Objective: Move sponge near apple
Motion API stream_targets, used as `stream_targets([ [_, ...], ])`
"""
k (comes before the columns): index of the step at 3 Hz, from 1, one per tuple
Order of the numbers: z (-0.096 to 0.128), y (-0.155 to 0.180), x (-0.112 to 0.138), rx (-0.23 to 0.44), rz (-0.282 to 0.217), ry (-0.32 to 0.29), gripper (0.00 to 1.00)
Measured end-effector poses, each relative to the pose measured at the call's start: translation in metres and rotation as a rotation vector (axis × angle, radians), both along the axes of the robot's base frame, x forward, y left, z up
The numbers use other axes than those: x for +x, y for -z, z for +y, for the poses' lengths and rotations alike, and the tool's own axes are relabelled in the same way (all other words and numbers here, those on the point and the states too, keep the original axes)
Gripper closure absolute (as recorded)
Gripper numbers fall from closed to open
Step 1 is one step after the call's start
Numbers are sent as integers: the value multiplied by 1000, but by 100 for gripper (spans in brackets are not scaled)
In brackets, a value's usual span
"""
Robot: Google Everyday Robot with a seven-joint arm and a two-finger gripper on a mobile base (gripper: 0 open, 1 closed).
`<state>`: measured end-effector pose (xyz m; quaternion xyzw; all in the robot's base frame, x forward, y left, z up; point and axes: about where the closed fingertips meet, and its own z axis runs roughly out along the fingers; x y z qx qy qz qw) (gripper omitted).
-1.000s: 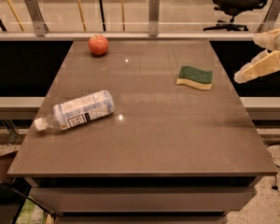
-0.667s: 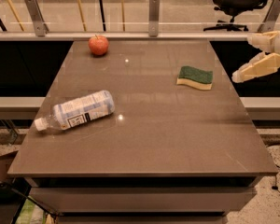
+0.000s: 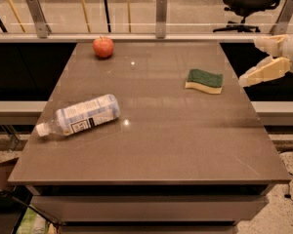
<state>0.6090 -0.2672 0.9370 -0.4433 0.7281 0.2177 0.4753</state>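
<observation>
Camera view is showing the sponge [image 3: 204, 81] lying flat on the right half of the table [image 3: 176, 145], green side up, with nothing touching it. The apple [image 3: 103, 47] is sitting at the far left corner, well apart from the sponge, so the move is not yet done. A plastic bottle [image 3: 80, 115] is lying on its side at the left, nearer the front, clear of the line between sponge and apple.

My gripper [image 3: 249, 61] is hanging out past the table's right edge, to the right of the sponge and apart from it. My fingers [image 3: 263, 72] are standing spread, one upper and one lower, with nothing between them. I am probably sitting a little above the table top, though this angle is not making height plain.

I am judging this as the reach stage, before any grasp. For the next move I am needing to come in leftward over the edge and drop low so the jaws straddle the sponge. It is thin and soft, so I am needing to pinch close to the surface. After that I am carrying it toward the far left and setting it down beside the apple without bumping it, since the apple is round and could roll.
</observation>
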Motion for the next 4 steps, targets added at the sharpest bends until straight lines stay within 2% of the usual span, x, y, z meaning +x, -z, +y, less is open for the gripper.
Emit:
stream_targets([
  [2, 13, 27, 10, 71, 5, -33, 0],
  [4, 23, 57, 28, 81, 25, -54, 0],
])
